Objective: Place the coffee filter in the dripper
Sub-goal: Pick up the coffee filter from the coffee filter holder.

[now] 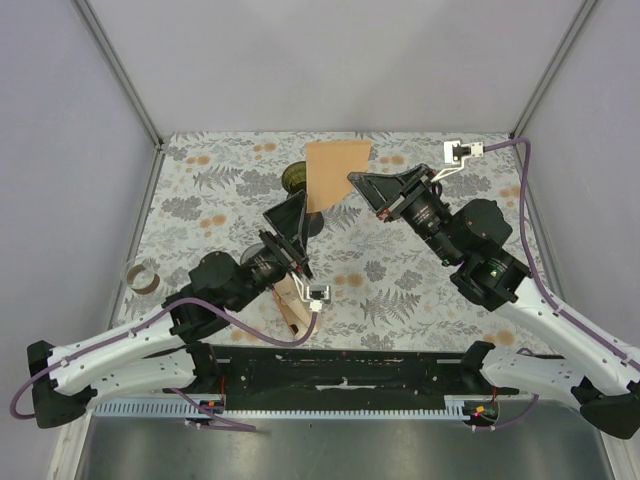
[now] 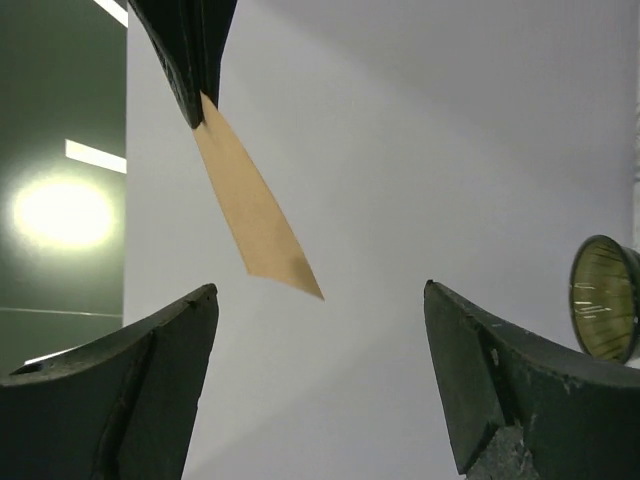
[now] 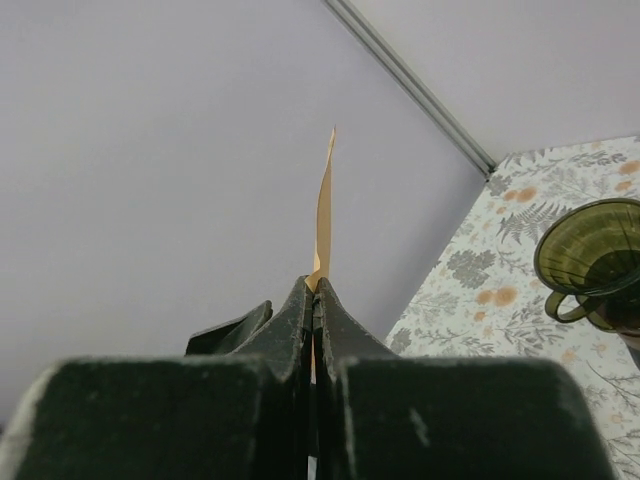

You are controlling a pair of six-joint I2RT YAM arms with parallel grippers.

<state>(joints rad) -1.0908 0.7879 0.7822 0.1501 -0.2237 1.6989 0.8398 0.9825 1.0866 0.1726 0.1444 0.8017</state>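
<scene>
- Coffee filter (image 1: 337, 175) hangs above the far surface (image 1: 420, 290), pinched at its right edge by the right fingers (image 1: 365, 187), closed flat on it.
- Green glass dripper (image 1: 293, 177) stands just left of it, so a short leftward carry seems due.
- Left fingers (image 2: 150, 390) gape wide, empty.

- A table (image 1: 420, 290) spread with a grey floral cloth, dotted with orange blossoms, fills the middle of the overhead view.
- Plain pale-lilac panels close it in: a back wall (image 1: 330, 60), a left wall (image 1: 50, 150) and a right wall (image 1: 600, 120).
- A left frame post (image 1: 120, 75) and a right frame post (image 1: 548, 70), both aluminium, slant down to the table's far corners.
- A black rail (image 1: 340, 365) runs along the near edge, with a brushed-metal surface (image 1: 330, 450) below it.
- In the left wrist view, a round glow (image 2: 65, 212) and a strip light (image 2: 95, 155) shine on a dark area (lamp or reflection, impossible to tell).
</scene>
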